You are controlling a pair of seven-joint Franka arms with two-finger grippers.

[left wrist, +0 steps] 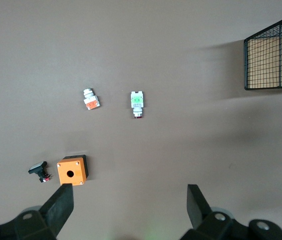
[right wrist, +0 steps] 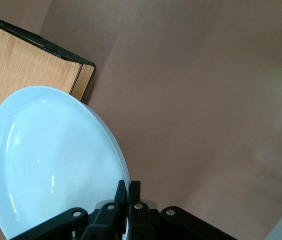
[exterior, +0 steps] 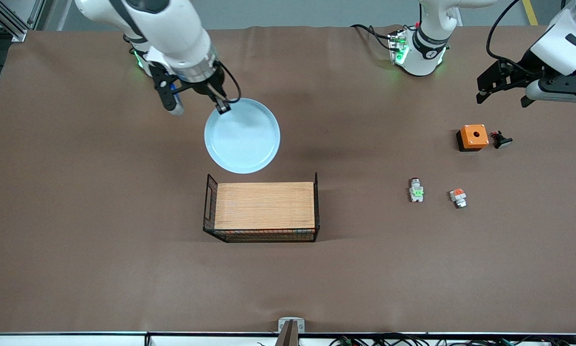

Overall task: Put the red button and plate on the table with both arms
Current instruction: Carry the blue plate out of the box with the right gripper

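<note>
place: robot lab
evidence: two arms [exterior: 172, 33] bolted at brown-sheeted table [exterior: 76, 240], aluminium framing, loose cables along the edge

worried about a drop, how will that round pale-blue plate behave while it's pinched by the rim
The round pale-blue plate probably stays stiff: its rim keeps a clean curve in the right wrist view. Its glossy surface looks slippery, so it may pivot in the right gripper, which is shut on one rim point only. It looks like hard ware and could chip if dropped.
</note>
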